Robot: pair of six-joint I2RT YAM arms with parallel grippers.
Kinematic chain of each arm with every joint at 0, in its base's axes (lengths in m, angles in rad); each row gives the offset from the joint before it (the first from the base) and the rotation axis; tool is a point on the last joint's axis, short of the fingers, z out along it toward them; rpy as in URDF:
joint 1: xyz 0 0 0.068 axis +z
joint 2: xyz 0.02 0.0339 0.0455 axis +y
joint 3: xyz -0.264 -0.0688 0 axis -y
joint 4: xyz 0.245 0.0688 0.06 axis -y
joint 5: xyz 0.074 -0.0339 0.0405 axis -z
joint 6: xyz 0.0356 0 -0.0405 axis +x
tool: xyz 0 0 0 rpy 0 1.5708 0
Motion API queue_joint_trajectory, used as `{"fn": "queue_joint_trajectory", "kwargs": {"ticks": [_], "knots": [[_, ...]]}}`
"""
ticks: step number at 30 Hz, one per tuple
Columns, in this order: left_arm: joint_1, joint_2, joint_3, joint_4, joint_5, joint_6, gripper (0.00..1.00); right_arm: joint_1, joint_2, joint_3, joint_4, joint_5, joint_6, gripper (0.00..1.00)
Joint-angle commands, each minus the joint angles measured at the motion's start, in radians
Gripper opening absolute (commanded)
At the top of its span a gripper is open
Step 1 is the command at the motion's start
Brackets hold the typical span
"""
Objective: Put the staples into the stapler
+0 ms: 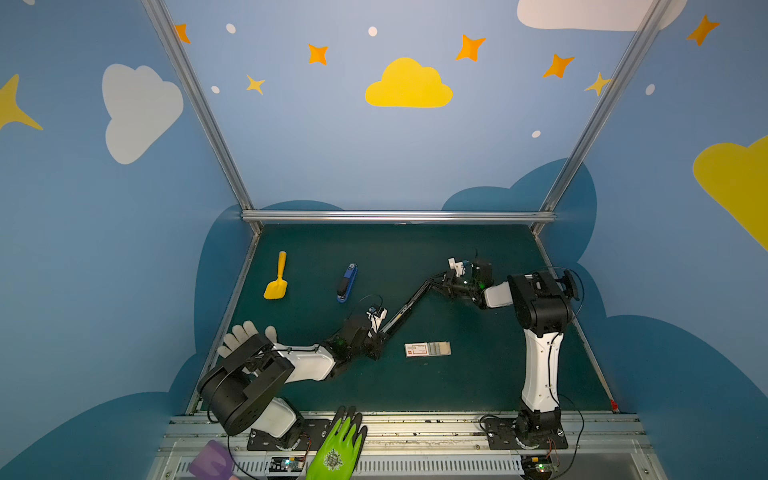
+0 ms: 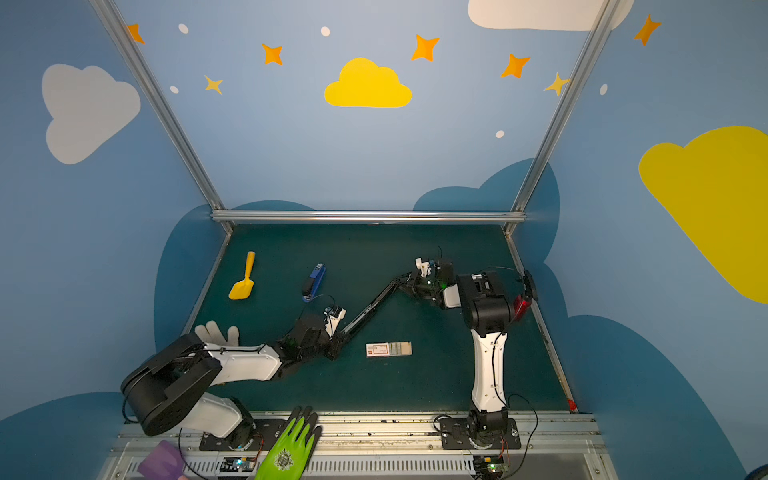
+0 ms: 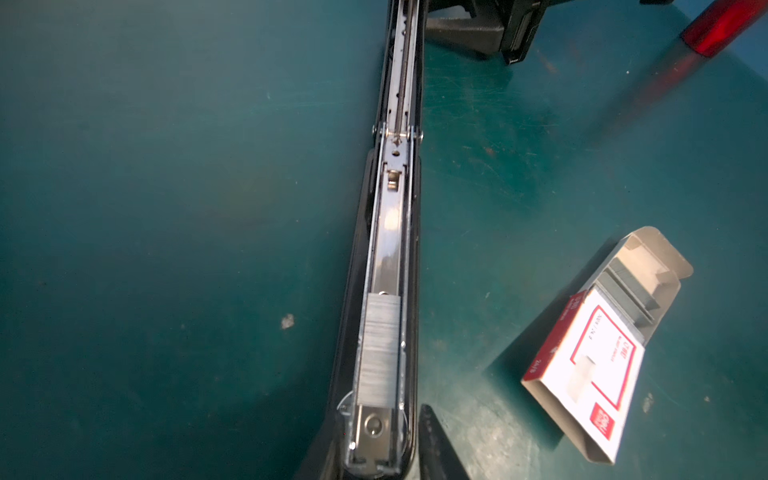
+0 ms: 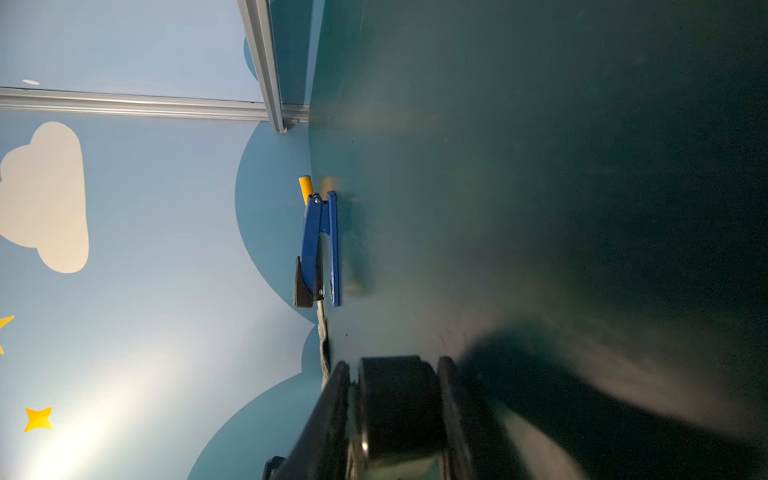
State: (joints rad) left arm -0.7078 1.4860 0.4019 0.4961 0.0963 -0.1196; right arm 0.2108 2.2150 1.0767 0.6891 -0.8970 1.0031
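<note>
A long black stapler (image 1: 409,305) (image 2: 374,302) is folded out flat between my two grippers. My left gripper (image 1: 380,332) (image 2: 343,330) (image 3: 376,453) is shut on its magazine end. In the left wrist view a silvery strip of staples (image 3: 379,349) lies in the open channel of the stapler (image 3: 390,232), close to my fingers. My right gripper (image 1: 446,282) (image 2: 409,280) (image 4: 395,374) is shut on the black cover end. The white, red-labelled staples box (image 1: 427,349) (image 2: 388,349) (image 3: 590,365) lies on the mat with its tray slid out and grey strips showing.
A blue stapler (image 1: 347,282) (image 2: 313,282) (image 4: 318,245) and a yellow scoop (image 1: 277,279) (image 2: 244,279) lie at the back left. A white glove (image 1: 245,334) sits by the left arm. A green glove (image 1: 338,446) and a purple object (image 1: 212,459) rest on the front rail.
</note>
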Motion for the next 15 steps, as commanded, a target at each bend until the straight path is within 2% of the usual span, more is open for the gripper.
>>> {"fn": "queue_joint_trajectory", "kwargs": {"ticks": [1, 3, 11, 15], "knots": [[-0.001, -0.006, -0.001, 0.004, -0.002, 0.011, 0.28, -0.006, -0.011, -0.012, 0.035, 0.011, 0.0, 0.12], [-0.001, -0.004, -0.001, 0.007, 0.0, 0.012, 0.26, -0.006, -0.01, -0.014, 0.037, 0.012, 0.002, 0.12], [-0.002, -0.014, -0.002, 0.016, -0.005, 0.018, 0.05, -0.004, -0.022, -0.022, 0.021, 0.014, -0.02, 0.12], [-0.002, -0.023, 0.001, 0.046, -0.011, 0.015, 0.04, 0.004, -0.078, -0.029, -0.077, 0.038, -0.093, 0.12]]}}
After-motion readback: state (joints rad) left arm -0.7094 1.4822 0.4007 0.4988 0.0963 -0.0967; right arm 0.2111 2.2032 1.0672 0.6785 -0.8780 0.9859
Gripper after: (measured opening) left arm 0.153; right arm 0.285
